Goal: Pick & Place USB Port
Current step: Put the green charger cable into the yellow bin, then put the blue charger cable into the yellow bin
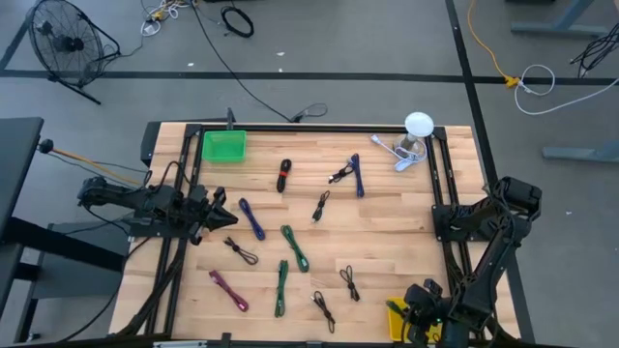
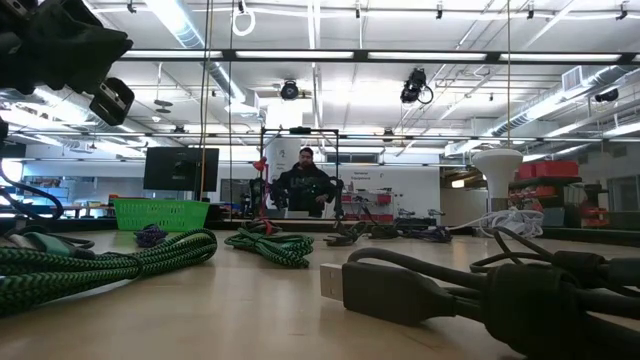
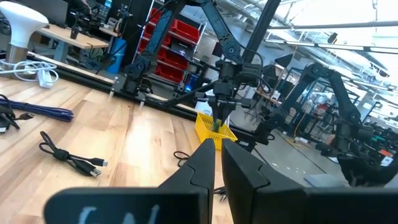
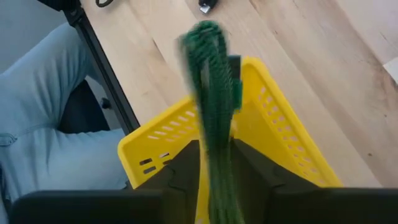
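Looking straight down, the high view shows the wooden table [image 1: 387,242] strewn with coiled USB cables, a green basket [image 1: 224,145] at its far left corner and a yellow basket [image 1: 398,311] at the near right edge. The right gripper [image 1: 423,302] hangs just beside that yellow basket, and the left gripper [image 1: 221,215] waits at the left edge; the green basket is empty, but what the yellow one holds cannot be told here.

The low view adds a black USB plug [image 2: 385,287] up close and a person [image 2: 304,186] beyond the table.

The left wrist view shows the left fingers [image 3: 198,180] pressed together, empty.

Only the right wrist view reveals the green braided USB cable [image 4: 212,118] between the right fingers [image 4: 181,174], hanging over the yellow basket's rim; whether they still pinch it I cannot tell
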